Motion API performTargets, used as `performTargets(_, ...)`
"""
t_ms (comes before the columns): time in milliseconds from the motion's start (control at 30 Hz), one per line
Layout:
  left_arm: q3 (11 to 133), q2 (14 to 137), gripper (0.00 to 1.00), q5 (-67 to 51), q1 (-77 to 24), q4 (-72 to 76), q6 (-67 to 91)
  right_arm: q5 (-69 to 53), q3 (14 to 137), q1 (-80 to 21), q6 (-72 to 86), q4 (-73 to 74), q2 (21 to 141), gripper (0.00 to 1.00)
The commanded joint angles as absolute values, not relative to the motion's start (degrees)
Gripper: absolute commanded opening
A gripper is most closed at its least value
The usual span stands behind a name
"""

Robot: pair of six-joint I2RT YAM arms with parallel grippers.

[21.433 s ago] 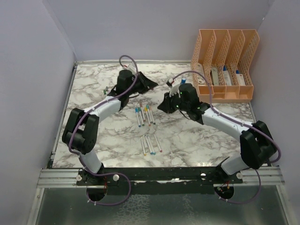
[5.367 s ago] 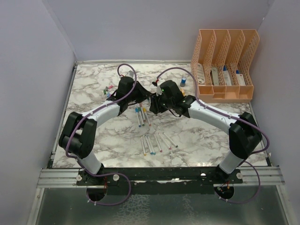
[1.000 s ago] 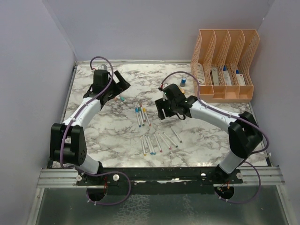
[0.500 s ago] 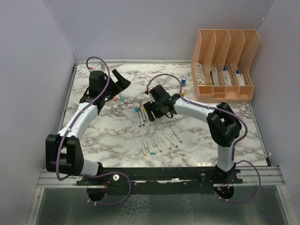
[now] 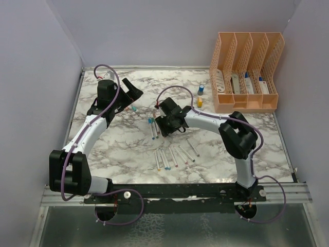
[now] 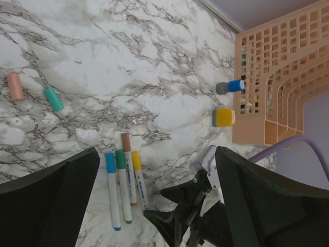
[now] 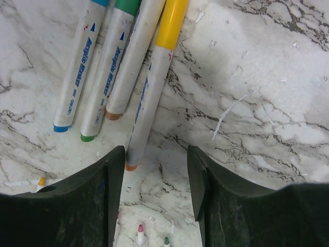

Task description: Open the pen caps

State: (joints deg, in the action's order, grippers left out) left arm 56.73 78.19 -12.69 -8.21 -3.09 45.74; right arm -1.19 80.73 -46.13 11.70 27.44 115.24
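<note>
Several capped pens (image 5: 153,127) lie side by side at mid-table; in the right wrist view they show blue, green, brown and yellow caps. My right gripper (image 5: 164,125) is low over their near ends, open. The yellow-capped pen (image 7: 153,87) has its orange end just inside the left finger (image 7: 105,200) of that gripper (image 7: 154,157); the rest of the gap shows marble and the tips of two more pens. My left gripper (image 5: 134,93) hovers open and empty at the back left. Loose pen caps, peach (image 6: 15,86) and teal (image 6: 53,99), lie on the marble below the left gripper (image 6: 157,152).
A row of uncapped pens (image 5: 172,156) lies nearer the front. A blue bottle (image 6: 230,86) and an orange bottle (image 6: 223,117) stand before the peach file organiser (image 5: 247,72) at back right. Purple walls close in both sides.
My right gripper has come down to the capped pens and narrowed its jaws somewhat. The left arm has moved over to the back left.
</note>
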Motion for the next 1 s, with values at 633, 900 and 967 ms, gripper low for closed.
performTargets(633, 56.66, 77.0, 0.99, -15.34, -7.65, -2.73, 46.08, 1.31, 83.17, -46.84, 16.81, 31.45, 119.8, 0.19)
performTargets(900, 57.36, 79.8, 0.99, -17.83, -9.01, -2.24, 46.48, 1.93, 78.22, -43.54, 18.34, 28.29, 115.12, 0.01)
performTargets(967, 57.15, 80.59, 0.99, -17.56, -10.38, -1.55, 47.03, 2.76, 75.82, -42.98, 18.22, 25.75, 111.82, 0.01)
